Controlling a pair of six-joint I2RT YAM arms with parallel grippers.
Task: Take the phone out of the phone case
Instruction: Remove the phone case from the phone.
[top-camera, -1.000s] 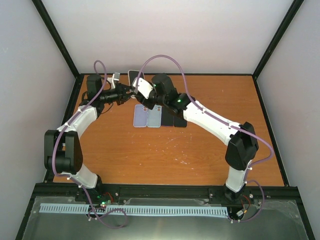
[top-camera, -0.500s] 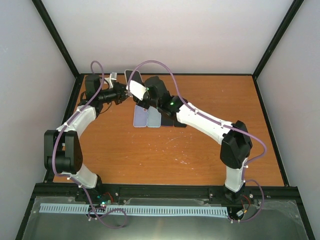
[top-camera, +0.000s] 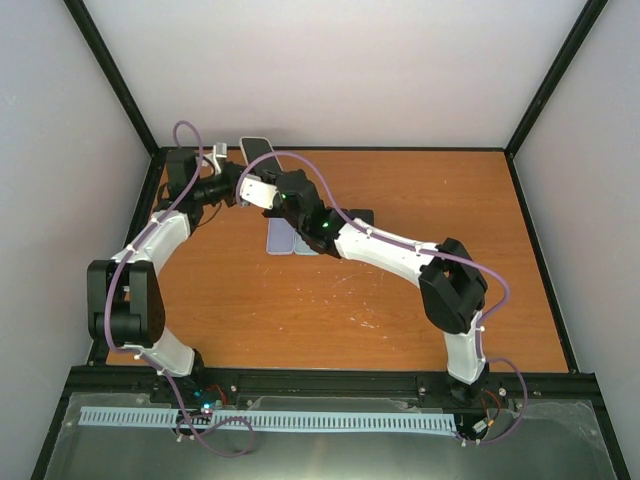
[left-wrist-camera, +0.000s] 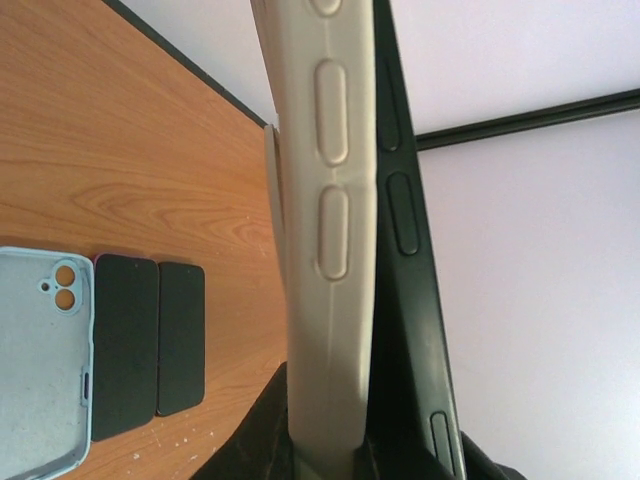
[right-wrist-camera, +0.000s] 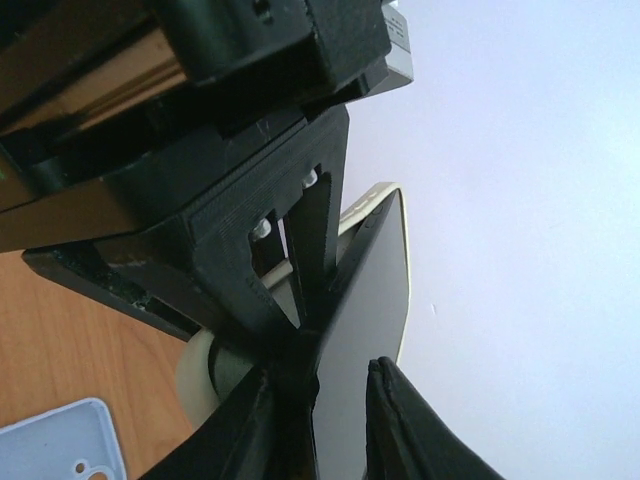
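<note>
Up in the counter's (top-camera: 430, 190) 11 o'clock corner, both arms meet on the phone (top-camera: 257, 150), which is lifted off the wood and standing roughly on end.

The left arm runs from its base up the 9 o'clock side with the elbow poking out toward the wall. Its forearm climbs to the far edge, and the wrist bends so the left gripper (top-camera: 232, 186) points toward 3 o'clock.

The right arm is doing a long reach. Its elbow is bent around 4 o'clock and the forearm stretches across the middle toward 10 o'clock, putting the right gripper (top-camera: 254, 186) nose to nose with the other one.

On the left wrist cam, the left gripper is pinched on the bottom end of the cream phone case (left-wrist-camera: 330, 250). The phone's black edge sits just beside the case wall, not flush inside it.

On the right wrist cam, the right gripper's fingers (right-wrist-camera: 400, 420) are closing in on the phone's lower end, one on each side of it.

On the counter at 6 o'clock of the grippers lie a light blue empty case (left-wrist-camera: 40, 350) and two dark slabs (left-wrist-camera: 125, 345) side by side. Can't tell if those are phones or cases.
</note>
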